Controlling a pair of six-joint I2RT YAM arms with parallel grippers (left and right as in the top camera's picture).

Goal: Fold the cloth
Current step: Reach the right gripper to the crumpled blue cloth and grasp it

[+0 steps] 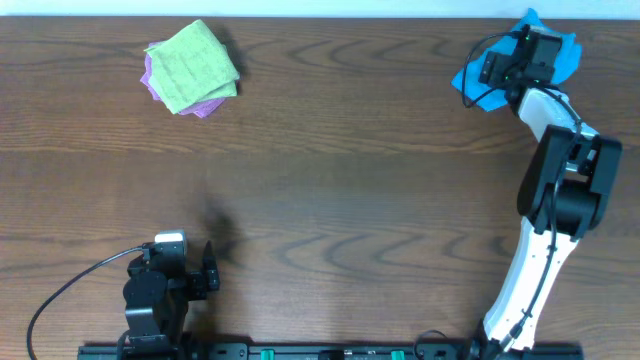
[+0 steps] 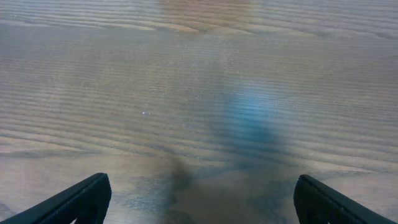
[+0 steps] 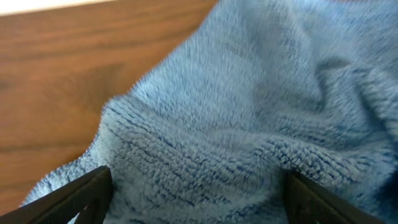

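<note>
The sky-blue cloth (image 1: 466, 78) lies bunched at the table's far right corner, mostly covered from above by my right arm. My right gripper (image 1: 520, 52) is down on it. In the right wrist view the fuzzy blue cloth (image 3: 249, 106) fills most of the frame, and a thick fold of it sits between the wide-apart fingers of my right gripper (image 3: 198, 198), which is open around it. My left gripper (image 1: 210, 268) rests near the front left edge. In its wrist view the left gripper (image 2: 202, 200) is open over bare wood with nothing between its fingers.
A light green cloth (image 1: 195, 62) lies folded on top of a purple cloth (image 1: 152, 86) at the far left of the wooden table (image 1: 330, 180). The table's back edge runs just behind the blue cloth.
</note>
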